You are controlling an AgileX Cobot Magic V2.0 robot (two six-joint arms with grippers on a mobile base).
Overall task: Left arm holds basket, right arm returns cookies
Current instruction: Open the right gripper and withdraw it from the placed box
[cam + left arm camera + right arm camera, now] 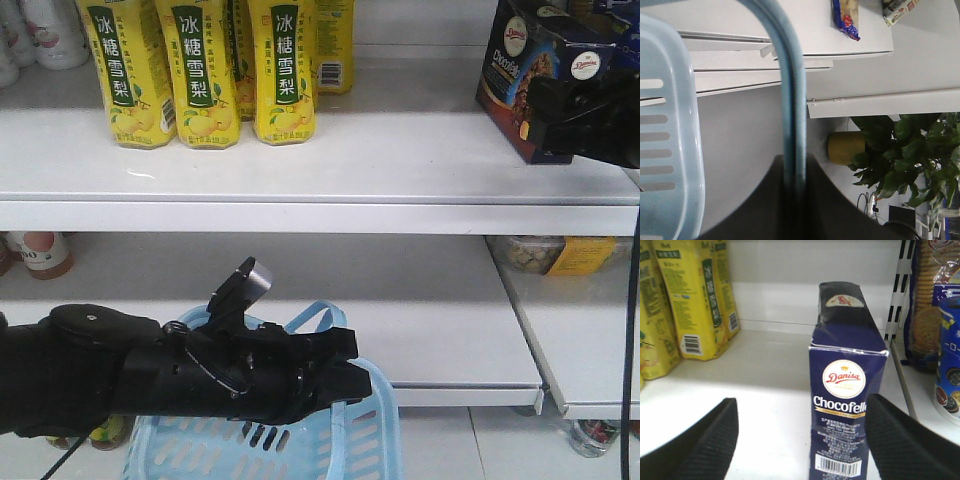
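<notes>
Yellow drink bottles [205, 70] stand in a row on a white shelf [300, 170]; a potted plant [905, 155] stands nearby.

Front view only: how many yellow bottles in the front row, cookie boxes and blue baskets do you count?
yellow bottles, front row: 3
cookie box: 1
blue basket: 1
Total: 5

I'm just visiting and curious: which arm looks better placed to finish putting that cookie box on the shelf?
The right arm. Its gripper is open at the cookie box, which stands on the upper shelf. The left gripper is occupied holding the basket handle.
</notes>
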